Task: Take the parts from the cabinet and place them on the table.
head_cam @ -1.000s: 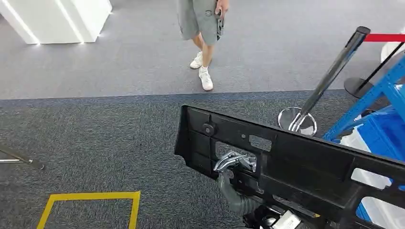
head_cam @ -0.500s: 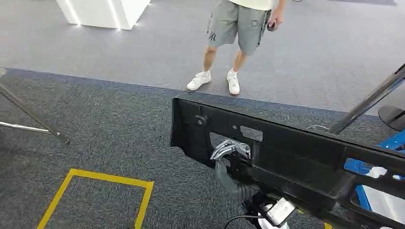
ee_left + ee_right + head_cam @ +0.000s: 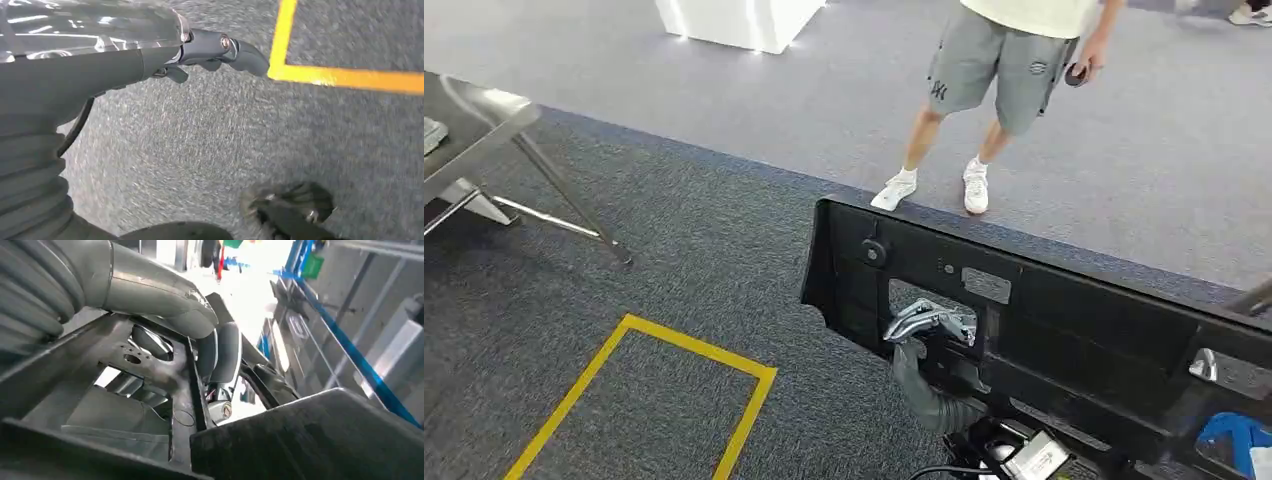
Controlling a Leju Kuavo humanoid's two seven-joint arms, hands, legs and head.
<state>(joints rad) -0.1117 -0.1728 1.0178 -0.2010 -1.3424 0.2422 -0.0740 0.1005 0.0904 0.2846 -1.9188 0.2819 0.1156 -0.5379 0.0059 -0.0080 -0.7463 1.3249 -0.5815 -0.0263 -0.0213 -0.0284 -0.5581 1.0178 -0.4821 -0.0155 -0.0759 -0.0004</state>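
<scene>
A long black plastic panel [image 3: 1074,330] with several cutouts hangs tilted above the carpet at the lower right of the head view. My right hand [image 3: 929,326] reaches through one cutout and grips the panel's rib. In the right wrist view its thumb [image 3: 170,302] and fingers [image 3: 220,355] clamp the same panel [image 3: 310,440]. Above the grey carpet my left hand [image 3: 165,50] hangs beside my body with nothing in it, its fingers [image 3: 235,49] stretched out. A metal table [image 3: 469,125] with slanted legs stands at the far left.
A person [image 3: 1004,60] in grey shorts and white shoes stands ahead on the lighter carpet, just beyond the panel. A yellow taped rectangle [image 3: 694,350] marks the floor at the lower left. A white block [image 3: 734,20] stands at the back. Something blue [image 3: 1236,436] shows at the lower right.
The camera has turned left: the blue rack and the stanchion slid out to the right, and the metal table came in at the left. The panel stays in my right hand.
</scene>
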